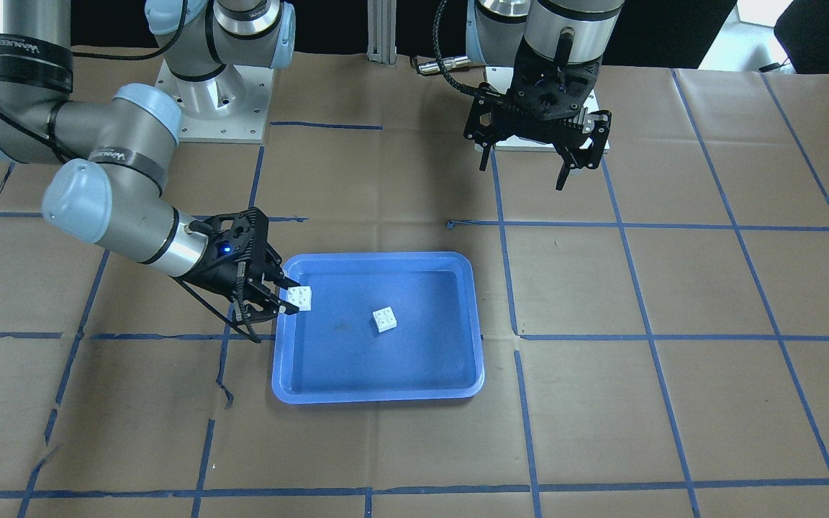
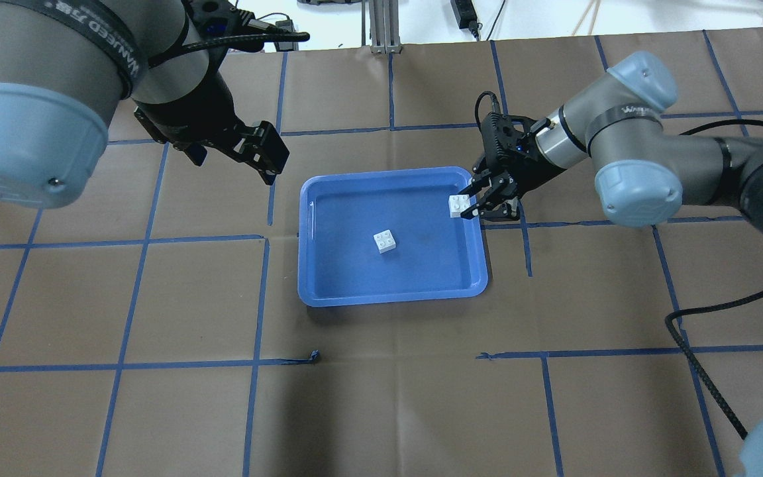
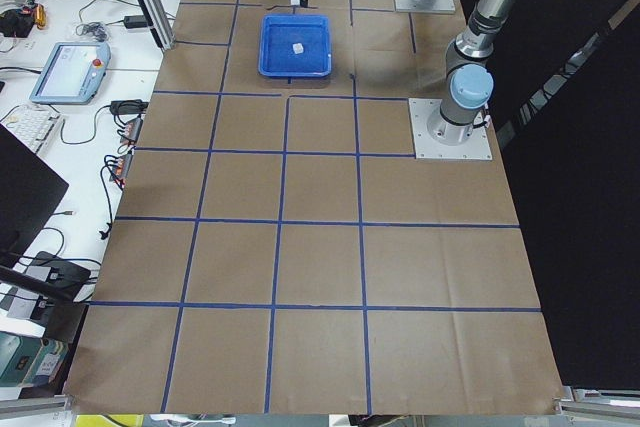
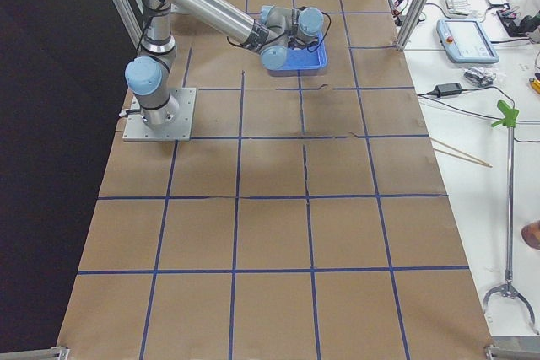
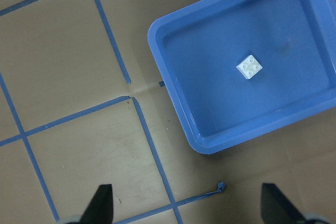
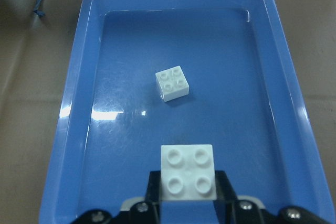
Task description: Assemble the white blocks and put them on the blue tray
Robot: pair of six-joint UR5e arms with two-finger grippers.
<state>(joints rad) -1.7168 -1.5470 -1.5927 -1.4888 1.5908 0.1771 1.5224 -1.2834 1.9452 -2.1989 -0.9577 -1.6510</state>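
The blue tray (image 2: 328, 285) lies in the middle of the table; it also shows in the front view (image 1: 378, 392). One white block (image 2: 385, 241) sits studs-up on the tray floor near its middle. My right gripper (image 2: 469, 207) is shut on the second white block (image 2: 458, 205) and holds it just above the tray's right rim. The right wrist view shows the held block (image 6: 188, 171) between the fingers and the loose block (image 6: 172, 83) beyond it. My left gripper (image 2: 259, 159) is open and empty, raised left of the tray's far left corner.
Brown paper with blue tape grid lines (image 2: 262, 298) covers the table. A black cable (image 2: 699, 351) trails from the right arm at the right side. A torn bit of tape (image 2: 314, 356) lies in front of the tray.
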